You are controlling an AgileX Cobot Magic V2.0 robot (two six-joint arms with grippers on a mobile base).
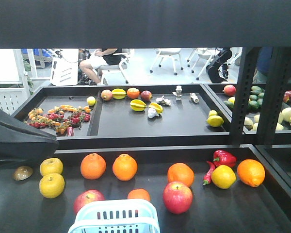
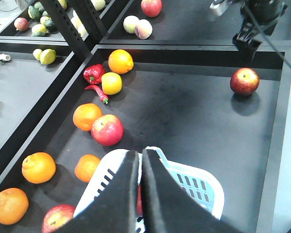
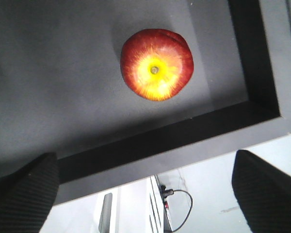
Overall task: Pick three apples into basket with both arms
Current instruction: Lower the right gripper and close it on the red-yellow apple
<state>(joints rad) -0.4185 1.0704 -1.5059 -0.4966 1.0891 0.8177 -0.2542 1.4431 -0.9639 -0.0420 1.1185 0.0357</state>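
Note:
The pale basket (image 2: pixel 203 182) stands at the near edge of the black tray, also low in the front view as basket (image 1: pixel 115 216). My left gripper (image 2: pixel 139 154) hovers over it, shut, with a sliver of red showing below through the thin gap. One red apple (image 2: pixel 107 129) lies beside the basket's far left corner and another apple (image 2: pixel 58 217) at its far right. A third apple (image 2: pixel 244 81) sits alone near the tray's near right corner. My right gripper (image 3: pixel 143 160) is open wide above that apple (image 3: pixel 156 64), which lies ahead of the fingertips, not between them.
Oranges (image 2: pixel 86 115), a yellow lemon (image 2: pixel 111 83) and red peppers (image 2: pixel 93 74) lie along the tray's far side. A raised black tray wall (image 3: pixel 184 141) runs just beside the lone apple. Black shelf posts (image 2: pixel 70 29) rise at the upper right. More fruit fills the back trays (image 1: pixel 136 104).

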